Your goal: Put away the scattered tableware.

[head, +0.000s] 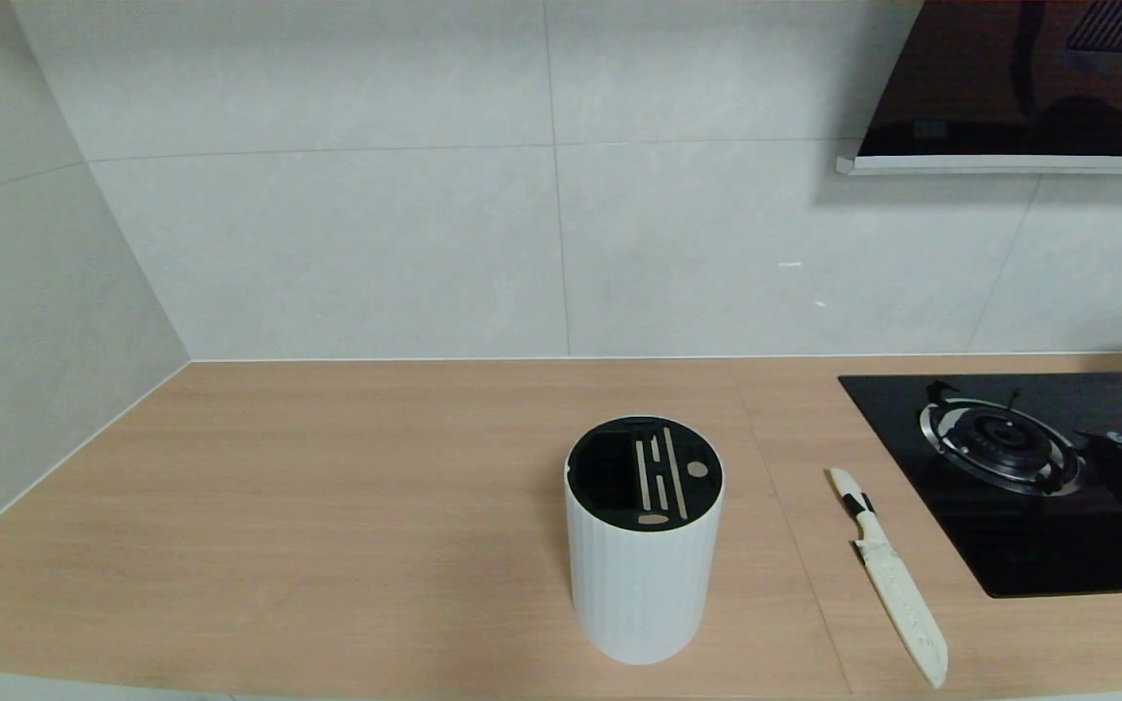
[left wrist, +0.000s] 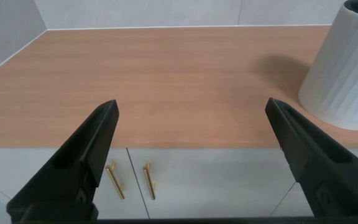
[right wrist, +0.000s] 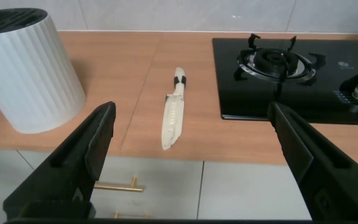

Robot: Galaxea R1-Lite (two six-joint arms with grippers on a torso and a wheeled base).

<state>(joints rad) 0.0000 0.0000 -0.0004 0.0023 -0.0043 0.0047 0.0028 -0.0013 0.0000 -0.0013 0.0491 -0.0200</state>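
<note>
A white ribbed cylindrical holder (head: 643, 545) with a black slotted top stands upright near the counter's front edge; it also appears as the holder (left wrist: 347, 68) and the holder (right wrist: 27, 68). To its right a cream-coloured knife (head: 887, 574) lies flat on the wood, blade towards the front edge, also seen as the knife (right wrist: 173, 115). My left gripper (left wrist: 191, 118) is open, in front of the counter edge, left of the holder. My right gripper (right wrist: 191, 121) is open too, hanging before the counter edge, in line with the knife.
A black gas hob (head: 1019, 467) with burners takes up the counter's right side, close to the knife. A dark range hood (head: 1019, 88) hangs above it. Tiled walls close the back and left. Cabinet fronts with gold handles (left wrist: 149, 180) lie below the counter.
</note>
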